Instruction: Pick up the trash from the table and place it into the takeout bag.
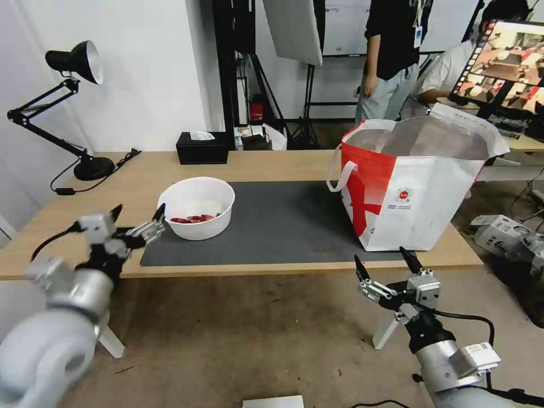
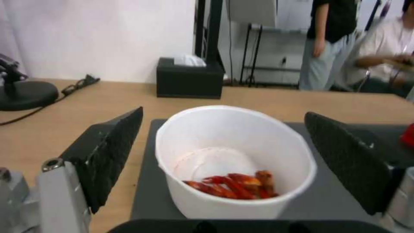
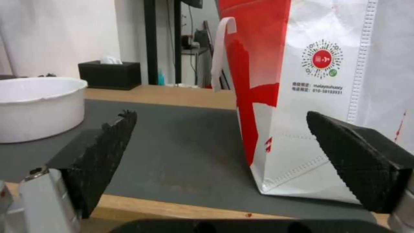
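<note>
Head view: table (image 1: 272, 164) of light wood with a dark grey mat (image 1: 283, 221); white bowl (image 1: 196, 207) with red scraps stands on the mat's left end, the takeout bag (image 1: 408, 192) upright at the right end, mouth open upward, presumably so that trash can be dropped in from above. Left pincer (image 1: 137, 217) hovers well above the table just beside the bowl's left side, spread wide, apparently lined up for a grasp; right pincer (image 1: 385, 263) hangs in front of the table's near edge, facing the bag, also wide and holding nothing (likely waiting). Black tissue box (image 1: 202, 147) and desk lamp (image 1: 73, 113) sit toward the far edge, apart from the work. Left wrist view: bowl (image 2: 235, 161) lies between the two spread fingers (image 2: 110, 152), not yet touched; scraps (image 2: 235, 187) rest at its bottom. Right wrist view: bag (image 3: 310, 97) close ahead on the mat, logo facing the camera; bowl (image 3: 38, 106) well apart at the mat's other end.
</note>
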You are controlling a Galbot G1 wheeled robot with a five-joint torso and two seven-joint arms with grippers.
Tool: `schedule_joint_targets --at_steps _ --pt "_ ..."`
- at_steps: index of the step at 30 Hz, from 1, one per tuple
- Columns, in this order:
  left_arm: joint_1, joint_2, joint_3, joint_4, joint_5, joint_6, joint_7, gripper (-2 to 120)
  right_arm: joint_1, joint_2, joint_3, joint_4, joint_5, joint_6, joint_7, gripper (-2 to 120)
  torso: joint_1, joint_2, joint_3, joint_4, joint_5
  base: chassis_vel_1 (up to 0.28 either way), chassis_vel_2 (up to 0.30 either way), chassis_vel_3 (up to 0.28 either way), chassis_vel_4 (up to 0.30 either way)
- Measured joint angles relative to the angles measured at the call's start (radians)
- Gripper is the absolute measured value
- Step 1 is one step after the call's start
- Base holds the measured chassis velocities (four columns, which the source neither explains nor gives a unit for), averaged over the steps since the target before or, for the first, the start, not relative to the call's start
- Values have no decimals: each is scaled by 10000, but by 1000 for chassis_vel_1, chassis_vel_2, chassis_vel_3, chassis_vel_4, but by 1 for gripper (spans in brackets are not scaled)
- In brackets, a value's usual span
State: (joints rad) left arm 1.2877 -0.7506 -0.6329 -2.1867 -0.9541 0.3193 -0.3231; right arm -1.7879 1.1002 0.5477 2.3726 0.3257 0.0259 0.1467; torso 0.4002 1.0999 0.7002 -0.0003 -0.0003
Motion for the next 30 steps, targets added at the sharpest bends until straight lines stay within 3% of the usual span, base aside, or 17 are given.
schedule_joint_targets --at_steps 3,7,9,11,12,14,18,19,22,24,30 --pt "-2390 809 1347 1754 -959 615 19 100 43 24 118 -65 60 -6 0 100 1 0 0 1 1 0 0 0 0" --pt "-3229 1012 2014 2358 -1257 887 20 100 47 31 159 -96 67 -6 2 100 1 0 0 1 3 0 0 0 0" --pt "-4633 1260 3396 3366 -1551 1297 33 100 52 46 231 -144 72 -6 3 100 1 0 0 3 1 0 0 0 0" --pt "-4837 1279 3590 3497 -1586 1373 38 100 55 48 240 -157 76 -6 3 100 1 0 0 4 0 0 0 0 0" --pt "-5773 1305 4451 4102 -1841 1747 34 100 81 55 271 -206 88 -7 5 100 0 0 -1 3 4 0 0 0 0" --pt "-6662 1248 5297 4735 -2097 2179 13 100 103 61 301 -255 100 -7 10 100 1 -1 -1 2 3 0 0 0 0" --pt "-7440 1144 6047 5275 -2275 2573 -73 100 126 72 308 -288 122 -7 15 100 1 -1 -1 3 4 0 0 0 0" --pt "-8099 1034 6680 5750 -2471 2959 -165 100 146 84 312 -314 130 -6 21 100 0 -1 0 3 2 0 0 0 0" --pt "-8616 952 7178 6081 -2614 3251 -226 100 172 110 313 -338 133 -6 25 100 -1 0 -1 3 5 0 0 0 0" --pt "-9331 795 7934 6631 -2676 3533 -330 100 210 163 326 -366 145 -1 34 100 -1 -1 -1 2 2 0 0 0 0" --pt "-9766 672 8368 7020 -2694 3887 -387 100 235 213 333 -386 153 10 48 100 -1 -1 -1 2 5 0 0 0 0"
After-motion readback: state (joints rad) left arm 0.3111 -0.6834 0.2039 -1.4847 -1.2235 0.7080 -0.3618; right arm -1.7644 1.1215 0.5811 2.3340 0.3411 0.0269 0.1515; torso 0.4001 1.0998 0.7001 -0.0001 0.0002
